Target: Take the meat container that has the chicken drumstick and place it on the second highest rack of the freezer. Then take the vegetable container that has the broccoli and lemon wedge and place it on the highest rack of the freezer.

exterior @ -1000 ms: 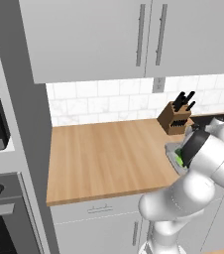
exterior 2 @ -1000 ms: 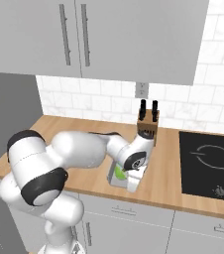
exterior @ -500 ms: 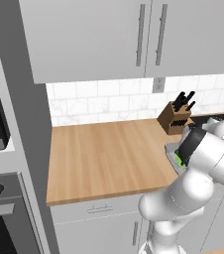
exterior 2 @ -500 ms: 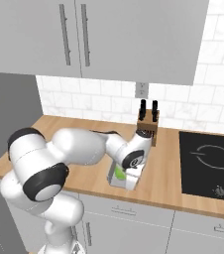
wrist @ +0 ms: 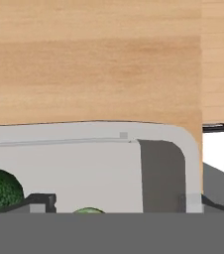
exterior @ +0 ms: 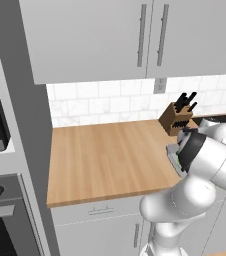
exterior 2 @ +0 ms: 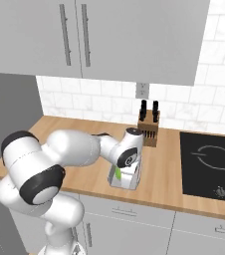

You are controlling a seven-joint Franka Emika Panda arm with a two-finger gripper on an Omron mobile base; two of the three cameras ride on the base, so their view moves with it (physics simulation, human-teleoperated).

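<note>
We hover gripper (wrist: 116, 206) over vegetable container (wrist: 84, 154) beside knife block (exterior 2: 149, 130) | fingers apart | risk: fingertip clips rim, tipping broccoli (wrist: 0, 191).

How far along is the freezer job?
Cannot confirm the drumstick step from these views. In hand: gripper low over the vegetable container on the counter, fingers apart, broccoli and lemon wedge inside; not lifted. Left: grasp it, carry to freezer's highest rack.
</note>
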